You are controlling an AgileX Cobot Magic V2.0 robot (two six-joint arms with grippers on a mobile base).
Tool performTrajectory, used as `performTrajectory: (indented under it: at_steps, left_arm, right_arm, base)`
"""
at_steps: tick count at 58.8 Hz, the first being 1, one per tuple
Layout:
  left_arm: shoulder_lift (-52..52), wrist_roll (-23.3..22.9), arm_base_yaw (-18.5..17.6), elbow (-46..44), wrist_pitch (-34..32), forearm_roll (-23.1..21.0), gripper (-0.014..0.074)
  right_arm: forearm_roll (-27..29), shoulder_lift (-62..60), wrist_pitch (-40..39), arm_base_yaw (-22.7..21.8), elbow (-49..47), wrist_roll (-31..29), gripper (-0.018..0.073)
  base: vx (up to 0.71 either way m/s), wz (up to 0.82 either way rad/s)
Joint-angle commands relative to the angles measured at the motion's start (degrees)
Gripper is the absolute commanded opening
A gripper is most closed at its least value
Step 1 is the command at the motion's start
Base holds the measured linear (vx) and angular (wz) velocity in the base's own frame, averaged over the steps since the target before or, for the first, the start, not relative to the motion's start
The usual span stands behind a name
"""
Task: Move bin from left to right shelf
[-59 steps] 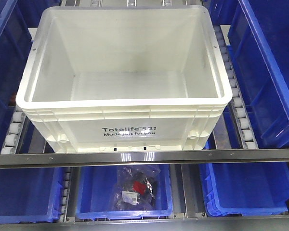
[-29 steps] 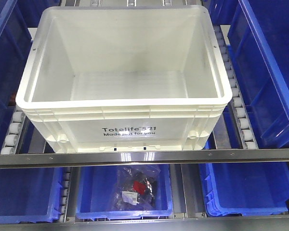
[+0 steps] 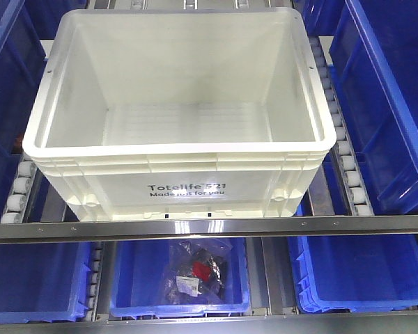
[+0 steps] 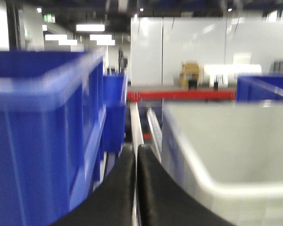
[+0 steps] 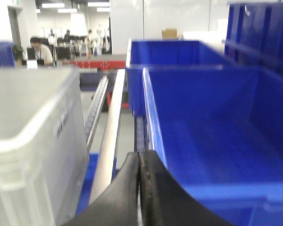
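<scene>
**Stock record: white bin on roller shelf, both grippers closed and empty**

1. Left gripper [image 4: 136,153]: bottom centre of the left wrist view. Black fingers [image 4: 115,193] pressed together along their length, nothing held between them. They point down the gap between two containers and touch neither.
2. Right gripper [image 5: 139,160]: bottom centre of the right wrist view. Black fingers [image 5: 160,193] likewise shut against each other and empty.
3. Blue bin [image 4: 37,132]: fills the left half of the left wrist view, blurred, just beside the fingers.
4. Bin [image 3: 188,184]: large, white, rectangular, with a ribbed rim and nothing inside. Black print "Totelife 521 Made just for you" on the near wall. It sits upright in the centre of the front view, on the upper shelf level. Its corner shows at the lower right of the left wrist view [image 4: 226,141] and its side wall at the left of the right wrist view [image 5: 33,117].
5. Open blue bin [image 5: 212,122]: right half of the right wrist view, interior bare.
6. Roller tracks [image 3: 17,188]: white rollers along both sides of the bin.
7. Metal rail [image 3: 334,223]: runs across the frame just in front of the bin's base.
8. Lower blue bin [image 3: 136,278]: bottom centre, under the rail, holding a clear bag [image 3: 198,271] with dark and red contents.
9. Further blue bins [image 3: 390,104]: right and left edges of the front view.
</scene>
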Motion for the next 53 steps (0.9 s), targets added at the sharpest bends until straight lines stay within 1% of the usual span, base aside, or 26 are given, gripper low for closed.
performTrajectory:
  at_steps: [1,10,16,21,26,32,44,50,53]
  left_arm:
    - [0.2,-0.5,0.1,-8.7,1.7,-0.6,-0.0008]
    - [6.9,-0.5,0.1,-22.9,16.5,-0.6,-0.0008]
    - [12.9,-0.5,0.1,-30.6,23.2,-0.6,-0.0008]
    - [17.2,-0.5,0.1,-34.7,27.7,-0.6,-0.0008]
    - [20.6,-0.5,0.1,-35.8,30.2,-1.0,-0.0008]
    - [22.7,-0.5,0.1,-35.8,33.9,-1.1,-0.0008]
    - [25.8,-0.5,0.1,-35.1,34.5,-1.0,0.0005]
    - [27.8,-0.5,0.1,-35.1,35.5,-1.0,0.0076]
    - [28.9,-0.3,0.1,-35.1,35.6,-1.1,0.0143]
  right_arm:
    - [0.1,2.7,0.5,-0.2,-8.1,-0.3,-0.0007]
    - [-0.1,10.5,9.7,-0.2,-20.8,-0.4,-0.0007]
    - [-0.6,16.4,15.7,-0.2,-27.4,-0.4,-0.0007]
    - [-0.5,21.4,20.7,-0.2,-31.7,-0.4,-0.0007]
    - [-0.5,25.0,23.3,-0.2,-33.0,-0.4,-0.0007]
    - [-0.5,28.0,24.2,-0.2,-32.4,-0.4,-0.0007]
    - [-1.5,32.7,25.6,-0.2,-30.3,-0.4,0.0000]
    - [-2.1,35.4,26.2,-0.2,-30.3,-0.7,0.0046]
    - [-1.9,36.7,26.3,-0.2,-30.3,-0.8,0.0106]
  base:
    - [0.00,0.00]
    - [0.00,0.00]
    - [0.00,0.00]
    - [0.00,0.00]
    - [0.00,0.00]
    - [0.00,0.00]
    - [0.00,0.00]
    - [0.00,0.00]
    - [0.00,0.00]
